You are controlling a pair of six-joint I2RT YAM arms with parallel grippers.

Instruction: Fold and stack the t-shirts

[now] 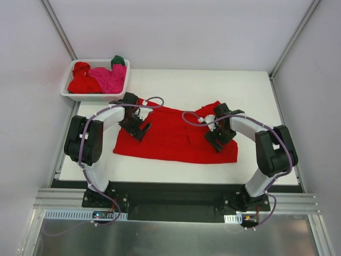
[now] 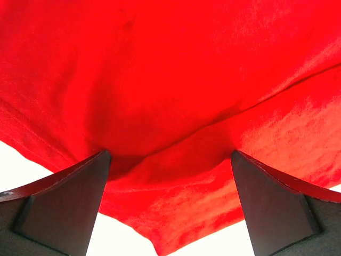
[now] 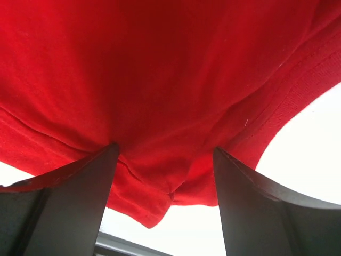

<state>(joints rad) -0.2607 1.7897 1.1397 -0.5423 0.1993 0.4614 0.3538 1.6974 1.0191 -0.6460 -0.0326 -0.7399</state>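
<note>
A bright red t-shirt (image 1: 176, 140) lies spread across the middle of the white table (image 1: 213, 88), with its upper right part bunched. My left gripper (image 1: 139, 128) is down on the shirt's left part, jaws wide open. In the left wrist view its fingers (image 2: 64, 202) stand far apart over a corner of the red cloth (image 2: 170, 80), gripping nothing. My right gripper (image 1: 216, 140) is over the shirt's right part, also open. In the right wrist view a hemmed corner of the shirt (image 3: 160, 69) lies between the spread fingers (image 3: 250, 208).
A white lattice basket (image 1: 96, 96) stands at the table's back left corner. It holds a crumpled red shirt (image 1: 81, 80), a magenta-pink one (image 1: 109, 79) and a dark green one (image 1: 118, 60). Bare white table runs behind and to the right of the spread shirt.
</note>
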